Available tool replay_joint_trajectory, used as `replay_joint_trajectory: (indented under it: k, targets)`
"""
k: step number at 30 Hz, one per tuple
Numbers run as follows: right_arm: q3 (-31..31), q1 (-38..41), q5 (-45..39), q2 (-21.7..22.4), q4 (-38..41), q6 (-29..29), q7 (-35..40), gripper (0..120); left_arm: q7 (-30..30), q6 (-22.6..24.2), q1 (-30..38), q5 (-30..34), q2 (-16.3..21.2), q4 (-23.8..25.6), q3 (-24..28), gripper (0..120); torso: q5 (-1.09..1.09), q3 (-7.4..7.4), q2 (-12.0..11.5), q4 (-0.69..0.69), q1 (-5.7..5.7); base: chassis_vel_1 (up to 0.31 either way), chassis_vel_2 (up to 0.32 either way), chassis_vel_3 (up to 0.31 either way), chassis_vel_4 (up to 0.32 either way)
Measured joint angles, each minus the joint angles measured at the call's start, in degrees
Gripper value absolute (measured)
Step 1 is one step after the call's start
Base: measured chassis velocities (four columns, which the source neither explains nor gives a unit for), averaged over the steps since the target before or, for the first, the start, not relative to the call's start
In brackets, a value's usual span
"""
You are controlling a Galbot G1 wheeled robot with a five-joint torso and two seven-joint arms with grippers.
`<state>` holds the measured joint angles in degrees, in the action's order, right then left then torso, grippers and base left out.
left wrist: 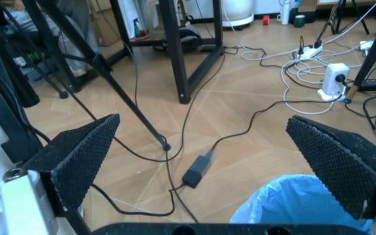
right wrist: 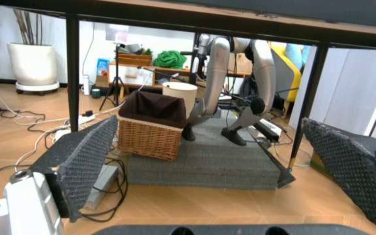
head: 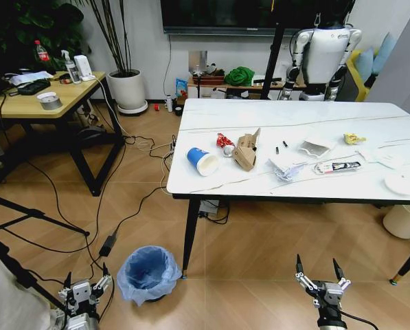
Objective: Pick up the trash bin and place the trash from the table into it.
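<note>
The trash bin, lined with a crinkled light-blue bag, stands on the floor by the table's near left leg; its blue rim also shows in the left wrist view. My left gripper hangs open low at the bin's left, apart from it. My right gripper is open below the table's front edge. On the white marble table lies the trash: a blue-and-white cup, a red wrapper, a brown torn carton, white crumpled papers, a yellow scrap and a white disc.
Cables and a power brick trail over the floor left of the bin. A wooden desk and tripod legs stand at the left. Under the table sit a wicker basket and a cream bin. A humanoid robot stands behind.
</note>
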<state>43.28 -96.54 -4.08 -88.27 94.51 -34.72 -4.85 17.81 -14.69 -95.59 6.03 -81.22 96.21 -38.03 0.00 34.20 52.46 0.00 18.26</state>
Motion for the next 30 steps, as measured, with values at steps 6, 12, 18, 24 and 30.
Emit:
replay_joint_trajectory:
  k: [6,12,18,24,30]
  targets:
    - [-0.01,-0.21,-0.02,0.29,-0.06,-0.07,0.06,100,-0.02,-0.05,-0.2,-0.23,-0.03,0.2,-0.03,100,0.0,-0.75,-1.42,0.0,-0.66,0.0,0.0,0.0,0.0]
    - [-0.06,-0.5,-0.03,0.6,0.22,-0.07,0.07,100,-0.07,-0.05,-0.39,-0.43,-0.14,0.45,0.04,100,0.0,-1.83,-3.24,0.0,-1.39,0.0,0.0,0.0,0.0]
    - [-0.05,-0.55,-0.03,1.04,0.29,-0.08,0.07,100,-0.12,-0.08,-0.5,-0.79,-0.25,0.48,0.2,100,0.0,-2.72,-4.82,0.0,-2.1,0.0,0.0,0.0,0.0]
    - [-0.03,-0.8,-0.06,1.19,0.32,-0.2,0.07,100,-0.22,-0.13,-0.92,-1.01,-0.45,0.77,0.27,100,0.0,-3.61,-6.33,0.0,-2.72,0.0,0.0,0.0,0.0]
    - [-0.05,-0.91,0.02,1.1,0.46,-0.25,0.05,100,-0.4,-0.28,-1.32,-1.02,-0.39,0.93,0.26,100,0.0,-4.55,-7.89,0.0,-3.34,0.0,0.0,0.0,0.0]
